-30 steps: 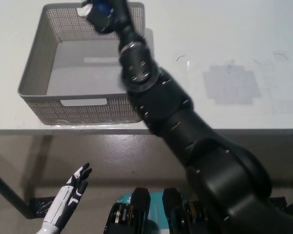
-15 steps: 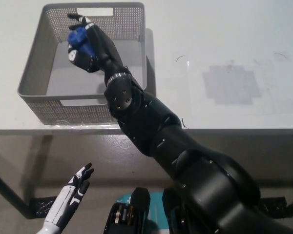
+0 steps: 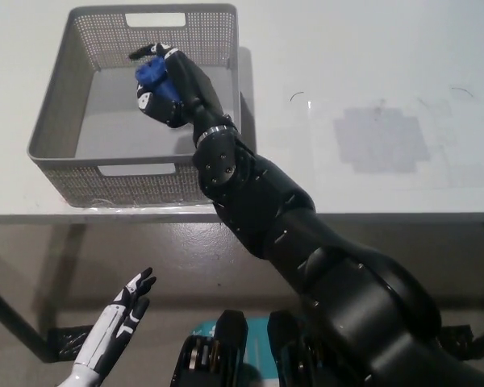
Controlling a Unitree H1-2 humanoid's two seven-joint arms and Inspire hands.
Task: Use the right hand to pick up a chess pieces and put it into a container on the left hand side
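Note:
My black right hand (image 3: 168, 89) reaches over the inside of the grey mesh basket (image 3: 56, 121) at the table's left. It is shut on a blue chess piece (image 3: 152, 72), which shows at the top of the hand. The piece hangs above the basket's floor, towards its right half. My white left hand (image 3: 123, 313) rests low at the lower left, below the table edge, with its fingers apart and nothing in it.
The white table (image 3: 347, 64) runs across the view, with its front edge (image 3: 387, 216) near mid-height. A faint grey square patch (image 3: 383, 139) marks the tabletop at the right. Below the edge lies the floor.
My right hand, still holding the blue piece, came down from the basket's far rim into the basket, then shifted a little to the right. The left hand has stayed put.

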